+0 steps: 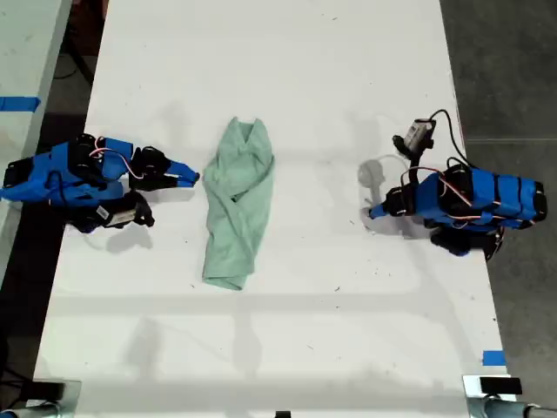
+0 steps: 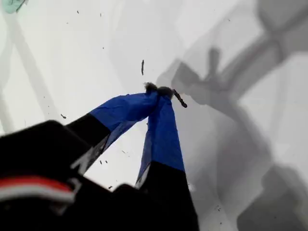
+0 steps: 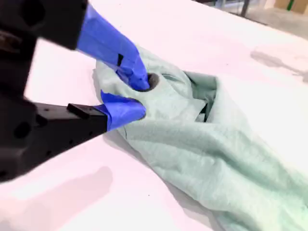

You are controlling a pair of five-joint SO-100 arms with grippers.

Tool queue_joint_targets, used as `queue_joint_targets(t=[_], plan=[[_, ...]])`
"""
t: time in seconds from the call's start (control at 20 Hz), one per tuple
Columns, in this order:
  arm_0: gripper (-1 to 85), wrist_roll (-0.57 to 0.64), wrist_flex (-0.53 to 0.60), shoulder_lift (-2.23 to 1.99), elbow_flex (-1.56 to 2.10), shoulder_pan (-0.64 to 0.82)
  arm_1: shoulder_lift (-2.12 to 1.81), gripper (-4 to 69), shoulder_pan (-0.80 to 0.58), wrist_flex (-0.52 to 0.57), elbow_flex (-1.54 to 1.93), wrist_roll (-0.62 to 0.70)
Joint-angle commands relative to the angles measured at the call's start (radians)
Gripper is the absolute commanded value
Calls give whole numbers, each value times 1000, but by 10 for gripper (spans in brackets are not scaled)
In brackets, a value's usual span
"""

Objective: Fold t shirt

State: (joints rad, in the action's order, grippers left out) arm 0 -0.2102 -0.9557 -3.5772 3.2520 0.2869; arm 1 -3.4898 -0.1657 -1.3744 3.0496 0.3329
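1. The t shirt [image 1: 237, 209] lies on the white bench [image 1: 305, 70] at centre frame in the exterior view, slightly toward that view's left. It is bunched into a narrow strip, not spread flat.
2. Its long axis runs top to bottom in the exterior view with a slight lean: the upper end tips toward that view's right, the lower end toward its left. I can't tell which end is the collar. A ridge crosses the middle diagonally.
3. My second end effector [image 1: 187, 177] sits at the exterior view's left, tips aimed at the upper part of the shirt's edge on that side. In the second wrist view it [image 3: 134, 95] is parted a little, tips at the cloth [image 3: 216, 144], with no fabric clearly pinched between them.
4. Why there (judgement): low and side-on at the hem edge is the pose for nipping an edge to pull or fold across.
5. My first end effector [image 1: 374, 209] is at the exterior view's right, well apart from the shirt. In the first wrist view its tips [image 2: 159, 91] meet, closed on nothing except a bit of dark lint, with bare bench below.
6. Why (judgement): the arm looks parked, clear of the cloth, waiting.
7. Progress (judgement): the fold is not neat and the shirt needs flattening. Risk: a one-sided pull may drag the whole bundle.
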Motion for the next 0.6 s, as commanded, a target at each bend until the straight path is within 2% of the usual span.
queue_joint_targets(t=[0.0, 0.05, 0.15, 0.2, 0.35, 0.55], plan=[[-3, -60, -14, -9, 41, 41, -8, -19, -2, 0, 40, -5], [-3, -40, -11, -9, 43, 25, -8, -19, -2, 0, 40, -5], [-3, -21, -51, -11, 41, 80, -8, -19, -2, 0, 40, -5], [-1, -14, -54, -11, 41, 38, -8, -19, -3, 0, 40, -3], [18, 130, -60, 2, 41, -18, -8, -19, -3, 0, 40, -3], [-2, 152, -60, 2, 41, -8, -8, -19, -2, 0, 40, -3]])
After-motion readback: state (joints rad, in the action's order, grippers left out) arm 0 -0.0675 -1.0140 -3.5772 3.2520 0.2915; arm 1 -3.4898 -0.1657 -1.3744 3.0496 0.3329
